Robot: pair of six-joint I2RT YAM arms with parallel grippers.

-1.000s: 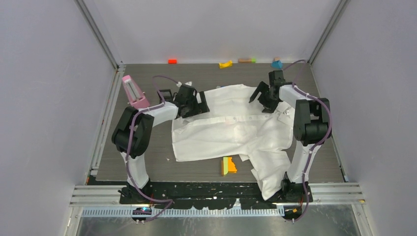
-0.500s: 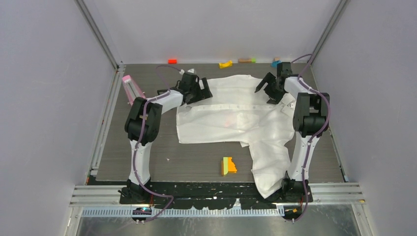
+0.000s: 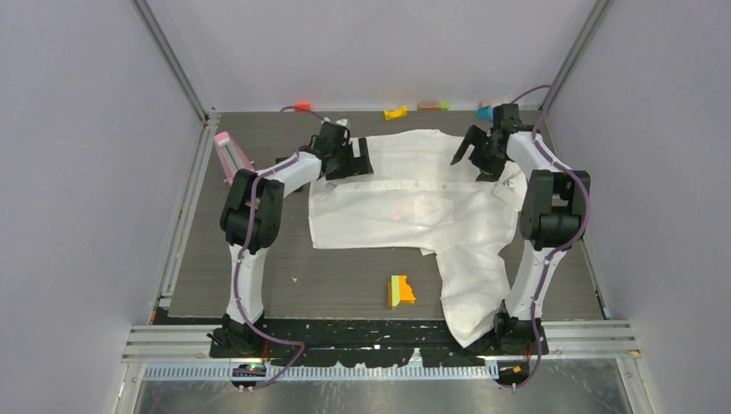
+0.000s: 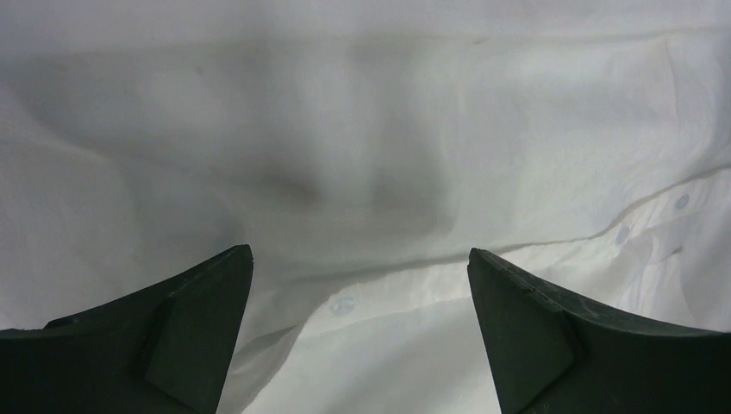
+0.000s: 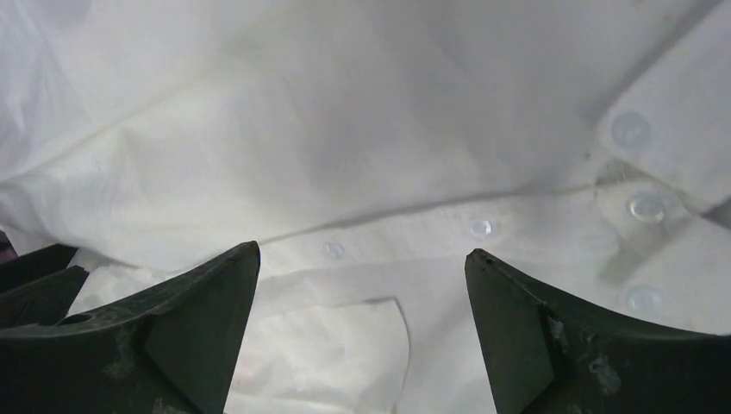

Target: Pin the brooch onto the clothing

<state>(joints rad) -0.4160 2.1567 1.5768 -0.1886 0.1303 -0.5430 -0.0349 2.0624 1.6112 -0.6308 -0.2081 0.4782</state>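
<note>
The clothing (image 3: 414, 203) is a white button-up shirt lying spread on the dark table, one sleeve hanging toward the near right edge. My left gripper (image 3: 358, 162) hovers open over the shirt's far left part. In the left wrist view, the left gripper (image 4: 360, 254) has only fabric and a button (image 4: 342, 304) below it. My right gripper (image 3: 471, 158) stands open over the far right part by the collar. In the right wrist view, the right gripper (image 5: 362, 252) looks down on the button row (image 5: 480, 228) and chest pocket (image 5: 345, 345). The brooch is out of view.
A pink wedge-shaped object (image 3: 231, 155) stands at the left beside the left arm. An orange and green block (image 3: 399, 291) lies near the front. Red (image 3: 302, 107), yellow (image 3: 395, 112), brown-green (image 3: 433, 105) and blue (image 3: 484, 110) blocks line the back edge.
Both arms have reached farther toward the back of the table. The shirt has shifted back and lies flatter. The right gripper has opened slightly wider.
</note>
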